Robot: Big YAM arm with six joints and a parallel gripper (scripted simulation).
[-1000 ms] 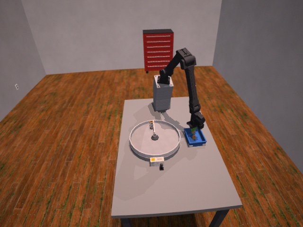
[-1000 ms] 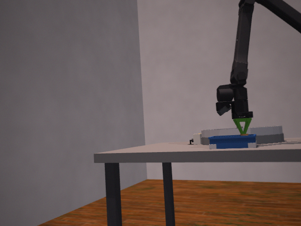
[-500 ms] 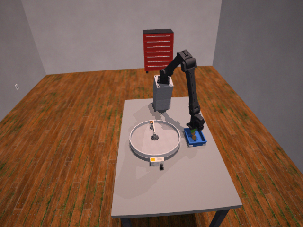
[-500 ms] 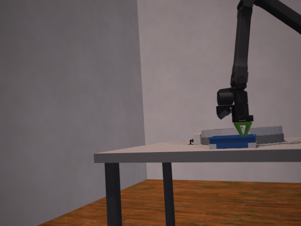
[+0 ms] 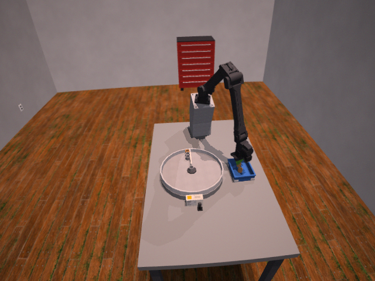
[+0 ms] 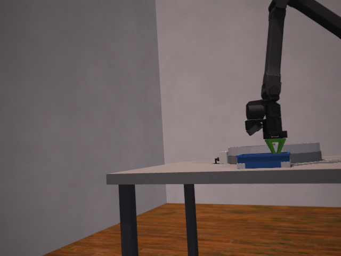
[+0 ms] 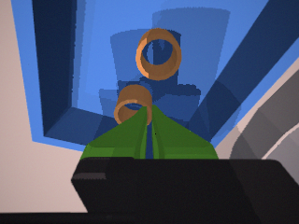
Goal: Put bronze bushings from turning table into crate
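Note:
My gripper (image 7: pixel 149 111) with green fingers is shut on the wall of a bronze bushing (image 7: pixel 133 105) and holds it low inside the blue crate (image 5: pixel 243 170). In the side view the fingertips (image 6: pixel 275 152) dip behind the crate's rim (image 6: pixel 262 160). A second bronze bushing (image 7: pixel 159 53) lies on the crate floor, a little ahead of the held one. The round grey turning table (image 5: pixel 191 175) stands left of the crate. Near its far rim stand a bronze bushing (image 5: pixel 187 150) and steel bushings (image 5: pixel 187 156) in a short row.
A dark hub (image 5: pixel 191 170) sits at the middle of the turning table. A small white control box (image 5: pixel 194 199) stands at its front edge. The arm's grey base column (image 5: pixel 201 116) stands at the back of the table. A red drawer cabinet (image 5: pixel 195 61) stands by the far wall.

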